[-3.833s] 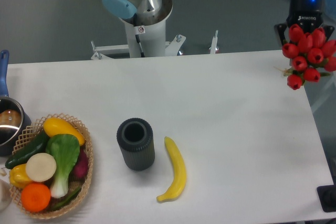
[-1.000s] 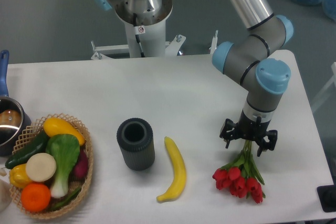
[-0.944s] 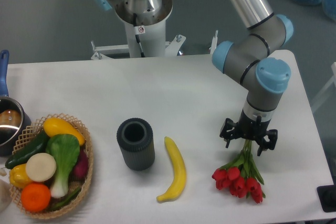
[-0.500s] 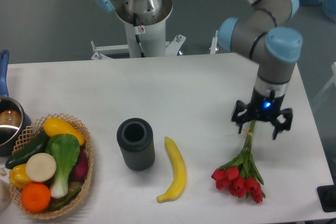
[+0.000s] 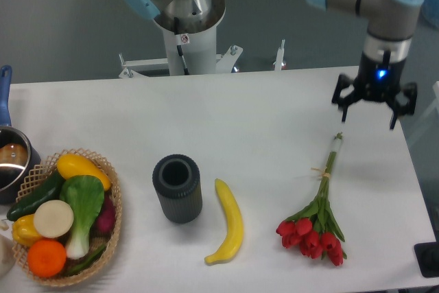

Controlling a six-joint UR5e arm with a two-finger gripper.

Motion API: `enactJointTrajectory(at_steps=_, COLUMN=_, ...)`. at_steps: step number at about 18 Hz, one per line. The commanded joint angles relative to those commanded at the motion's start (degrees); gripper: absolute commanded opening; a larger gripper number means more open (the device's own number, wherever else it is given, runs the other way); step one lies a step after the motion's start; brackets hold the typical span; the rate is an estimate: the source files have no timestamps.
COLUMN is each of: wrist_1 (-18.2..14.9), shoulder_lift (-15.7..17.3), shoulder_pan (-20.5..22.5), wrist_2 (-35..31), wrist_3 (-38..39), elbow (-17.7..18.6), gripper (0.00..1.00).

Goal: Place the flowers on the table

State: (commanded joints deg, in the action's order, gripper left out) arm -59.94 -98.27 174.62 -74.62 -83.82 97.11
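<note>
The flowers (image 5: 316, 219), a bunch of red tulip buds with green leaves and long thin stems, lie flat on the white table (image 5: 226, 121) at the right. Their buds point toward the front edge and the stem tip points to the back right. My gripper (image 5: 371, 109) hangs above the table's right side, up and to the right of the stem tip. It is open, with nothing between its fingers and a clear gap to the flowers.
A yellow banana (image 5: 230, 222) lies left of the flowers, beside a dark cylindrical cup (image 5: 178, 188). A wicker basket (image 5: 110, 231) of vegetables and fruit sits at the front left, a pot (image 5: 10, 162) behind it. The robot base (image 5: 185, 25) stands at the back.
The gripper let go of the stems, rose and moved back and to the right, away from the flowers. The flowers stayed lying on the table.
</note>
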Motion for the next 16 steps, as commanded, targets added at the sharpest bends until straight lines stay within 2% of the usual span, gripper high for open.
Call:
enactJointTrajectory(at_steps=4, wrist_1=-0.4, shoulder_lift=2.9, shoulder_pan=3.9, wrist_2=0.1, wrist_3=-7.8, elbow=2.2, gripper=1.00)
enactJointTrajectory(at_steps=16, wrist_1=-0.2, shoulder_lift=3.2, shoulder_pan=4.1, wrist_2=0.4, wrist_3=-7.9, elbow=2.4, gripper=1.00)
